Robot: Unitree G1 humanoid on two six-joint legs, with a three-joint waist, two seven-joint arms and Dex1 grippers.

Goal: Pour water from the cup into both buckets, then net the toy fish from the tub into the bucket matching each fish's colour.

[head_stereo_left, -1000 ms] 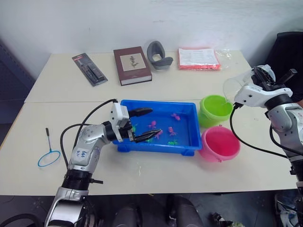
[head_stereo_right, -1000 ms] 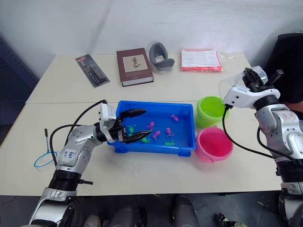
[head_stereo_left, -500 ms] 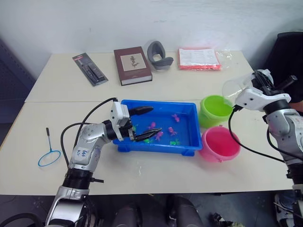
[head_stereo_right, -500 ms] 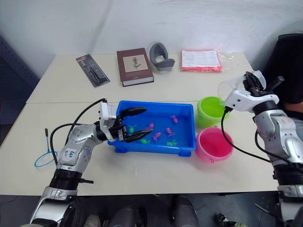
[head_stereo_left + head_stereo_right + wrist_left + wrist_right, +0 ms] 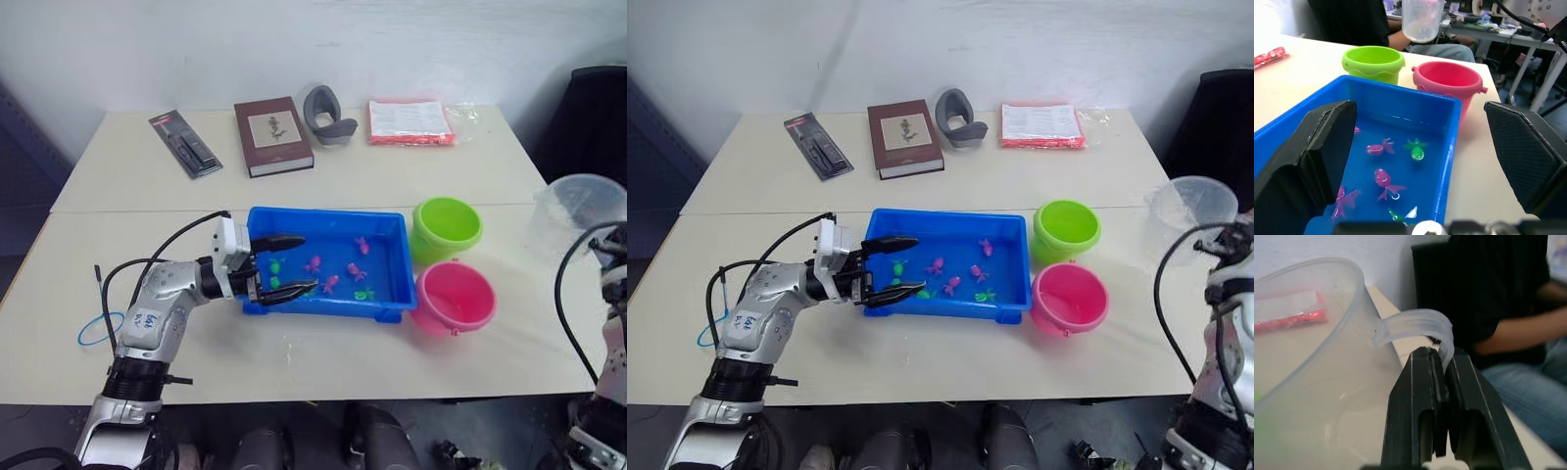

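The clear cup [image 5: 580, 211] hangs upright over the table's right end, to the right of both buckets. My right gripper [image 5: 1442, 357] is shut on its handle. The lime green bucket [image 5: 447, 227] stands behind the pink bucket [image 5: 455, 297], both just right of the blue tub [image 5: 392, 230]. Several pink fish [image 5: 315, 262] and green fish [image 5: 364, 292] lie in the tub's water. My left gripper [image 5: 284, 262] is open over the tub's left end, nothing between its fingers [image 5: 1327, 142].
A small blue-ringed net [image 5: 98, 328] lies on the table left of my left arm. Along the back sit a black package [image 5: 185, 143], a brown book [image 5: 272, 135], a grey holder [image 5: 328, 115] and a red packet [image 5: 409, 121]. A person [image 5: 1498, 298] sits beyond the table's right side.
My right arm has carried the cup from over the green bucket out to the right and holds it upright. The left gripper has drawn back a little toward the tub's left rim.
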